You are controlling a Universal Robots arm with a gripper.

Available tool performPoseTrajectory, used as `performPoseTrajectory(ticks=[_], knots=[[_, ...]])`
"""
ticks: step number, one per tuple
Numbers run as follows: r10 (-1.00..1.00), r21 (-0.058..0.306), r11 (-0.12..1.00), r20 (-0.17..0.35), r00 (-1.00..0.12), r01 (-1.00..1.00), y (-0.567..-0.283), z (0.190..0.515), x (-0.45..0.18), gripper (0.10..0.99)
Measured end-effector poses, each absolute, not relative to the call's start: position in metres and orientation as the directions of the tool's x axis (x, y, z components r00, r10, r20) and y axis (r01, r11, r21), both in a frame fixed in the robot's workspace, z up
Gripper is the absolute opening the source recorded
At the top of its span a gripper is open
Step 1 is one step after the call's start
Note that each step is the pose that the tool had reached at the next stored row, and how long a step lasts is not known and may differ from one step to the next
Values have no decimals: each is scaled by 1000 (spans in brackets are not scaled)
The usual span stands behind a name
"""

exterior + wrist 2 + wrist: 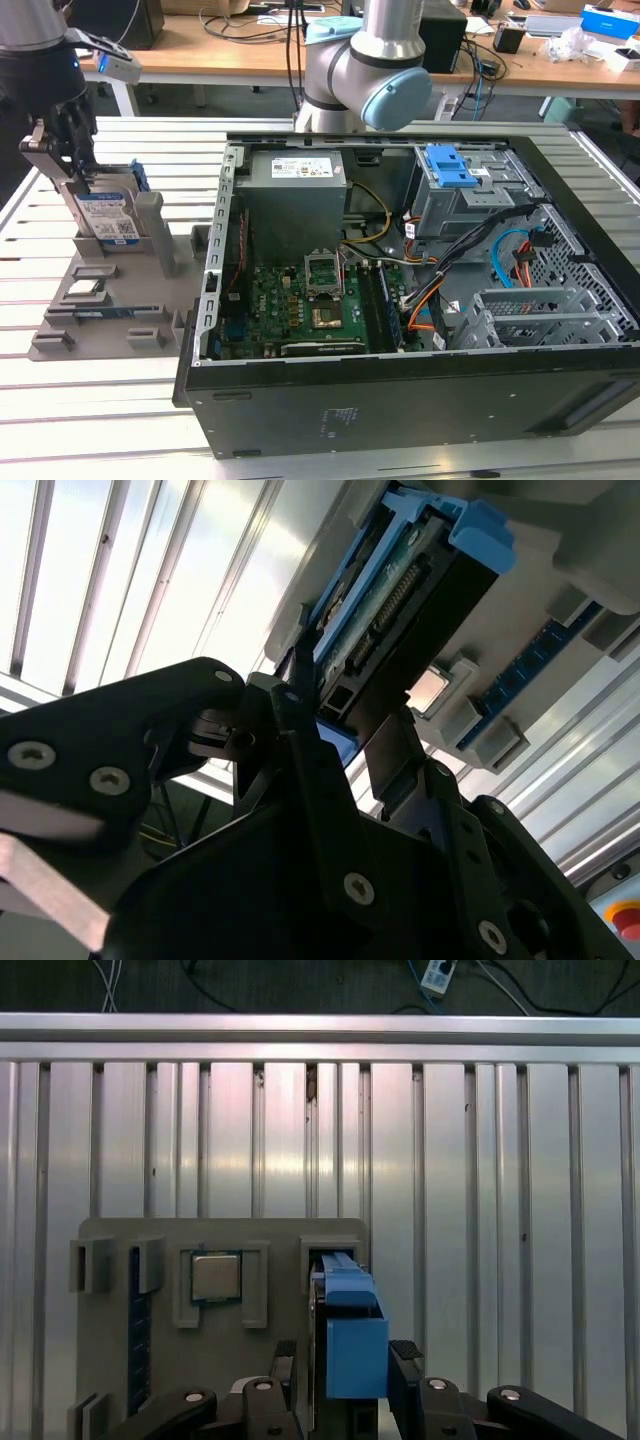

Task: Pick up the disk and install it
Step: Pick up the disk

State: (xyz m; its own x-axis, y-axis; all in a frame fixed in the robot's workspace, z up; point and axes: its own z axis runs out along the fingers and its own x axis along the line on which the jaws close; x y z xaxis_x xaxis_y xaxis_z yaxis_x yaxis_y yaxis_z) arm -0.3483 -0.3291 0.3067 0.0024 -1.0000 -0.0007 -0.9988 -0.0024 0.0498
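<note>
The disk [105,215] stands on edge in a slot of the grey parts holder [110,300] at the exterior view's left, its white-and-blue label facing out. My gripper [62,165] has come down over the disk's upper end. In the first wrist view its fingers [405,1358] sit on both sides of the disk's blue frame [352,1330]. The second wrist view shows the disk's connector end [400,600] between the two dark fingers, with my gripper [335,720] open around it. The disk rests in its slot.
An open computer case [400,300] lies at the exterior view's right, with a grey drive bay topped by a blue latch [455,175], a power-supply box [295,190], a motherboard and loose cables. The holder also carries a processor chip [215,1275] and a memory stick [135,1330].
</note>
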Motion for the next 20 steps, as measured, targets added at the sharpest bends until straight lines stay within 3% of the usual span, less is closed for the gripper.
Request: performPoseTrajectory(ticks=[20], knots=[[-1000,50,-2,-1,2,-999,-329,292,-348,482]])
